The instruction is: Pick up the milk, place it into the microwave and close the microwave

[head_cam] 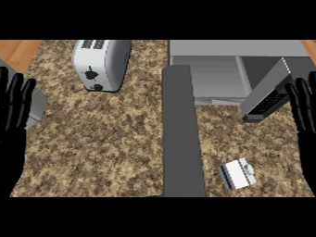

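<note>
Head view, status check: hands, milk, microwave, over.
Left hand and right hand open, resting at the edges. Milk lying on the counter, untouched. Microwave door open, nothing blocking.

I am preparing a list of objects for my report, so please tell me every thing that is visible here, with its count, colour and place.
milk carton: one, white and blue, lying on counter, lower right
microwave: one, grey, upper right, door open
toaster: one, silver, upper left
counter: one, speckled brown
dark grey strip: one, across the counter's middle
left hand: one, black, open, left edge
right hand: one, black, open, right edge
</note>
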You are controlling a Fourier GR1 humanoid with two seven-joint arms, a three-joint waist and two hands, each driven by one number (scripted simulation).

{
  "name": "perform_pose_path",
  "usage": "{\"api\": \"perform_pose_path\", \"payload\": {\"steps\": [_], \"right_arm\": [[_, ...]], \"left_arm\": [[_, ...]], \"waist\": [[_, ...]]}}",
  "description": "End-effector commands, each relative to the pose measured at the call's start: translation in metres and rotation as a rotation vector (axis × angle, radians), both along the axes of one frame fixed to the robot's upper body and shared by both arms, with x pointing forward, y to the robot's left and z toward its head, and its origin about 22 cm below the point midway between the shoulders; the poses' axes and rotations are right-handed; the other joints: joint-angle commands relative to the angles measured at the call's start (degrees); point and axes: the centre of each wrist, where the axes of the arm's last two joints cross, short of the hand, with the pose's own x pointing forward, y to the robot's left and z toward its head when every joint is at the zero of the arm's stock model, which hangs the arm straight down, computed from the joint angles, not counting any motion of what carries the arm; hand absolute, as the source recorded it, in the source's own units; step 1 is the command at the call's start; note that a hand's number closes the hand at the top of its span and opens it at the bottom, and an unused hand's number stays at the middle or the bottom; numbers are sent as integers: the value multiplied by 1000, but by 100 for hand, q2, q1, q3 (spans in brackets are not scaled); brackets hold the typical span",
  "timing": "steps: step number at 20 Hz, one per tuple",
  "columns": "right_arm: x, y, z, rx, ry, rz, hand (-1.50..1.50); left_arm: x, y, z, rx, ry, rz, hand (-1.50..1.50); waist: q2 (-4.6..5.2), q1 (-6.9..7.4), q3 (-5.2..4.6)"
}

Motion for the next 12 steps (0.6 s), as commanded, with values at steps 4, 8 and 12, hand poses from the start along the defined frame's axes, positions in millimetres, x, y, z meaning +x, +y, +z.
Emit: {"api": "perform_pose_path", "payload": {"steps": [4,8,12], "right_arm": [[-57,0,1,-21,3,72,-150],[-82,-9,-12,-3,176,179,-150],[-105,-24,-27,13,193,180,-150]], "left_arm": [[9,-9,-17,13,74,-1,-150],[1,6,-46,-232,235,-8,-150],[-14,0,-72,-242,235,-29,-150]], "waist": [[105,-100,22],[95,-150,14],[101,-102,22]]}}
